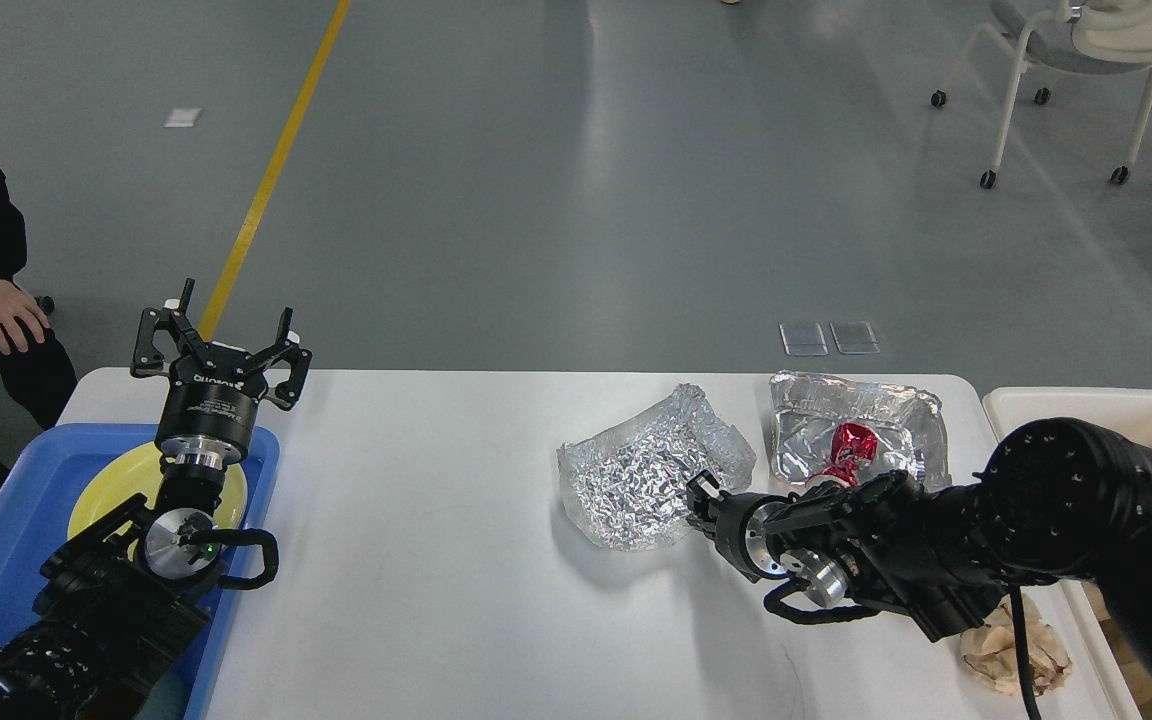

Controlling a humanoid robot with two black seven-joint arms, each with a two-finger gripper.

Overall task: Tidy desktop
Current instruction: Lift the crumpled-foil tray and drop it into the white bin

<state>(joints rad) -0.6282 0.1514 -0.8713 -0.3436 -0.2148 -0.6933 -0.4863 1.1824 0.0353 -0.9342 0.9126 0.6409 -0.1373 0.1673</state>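
A: We are looking at the counter [436, 560], which is filling the lower half of the frame, its long axis running left to right and its far edge lying level across the middle.

B: Near its right end we are seeing a crumpled foil sheet [646, 480], and just beyond it, to the right, a foil tray [896, 415] with a crushed red can [851, 445] lying in it.

A: Our right tool [704, 497] is sitting against the foil sheet's near right edge. It is showing dark and end-on, with the fingers pressed together.

B: Our left tool [221, 345] is hanging at the left of the frame with its fingers spread wide and holding nothing, above the blue tray [6, 530] with the yellow plate [101, 500].

A: At the lower right a ball of brown paper [1021, 655] is lying beside our arm, with the cream bin [1086, 405] off the counter's right end.

B: The risk, as we are judging it: the foil is light and springy, so a shallow pinch may tear it or let it slip, and a push may skid it into the foil tray.

A: Our right forearm, swinging toward the bin, may also be sweeping the paper off the edge.
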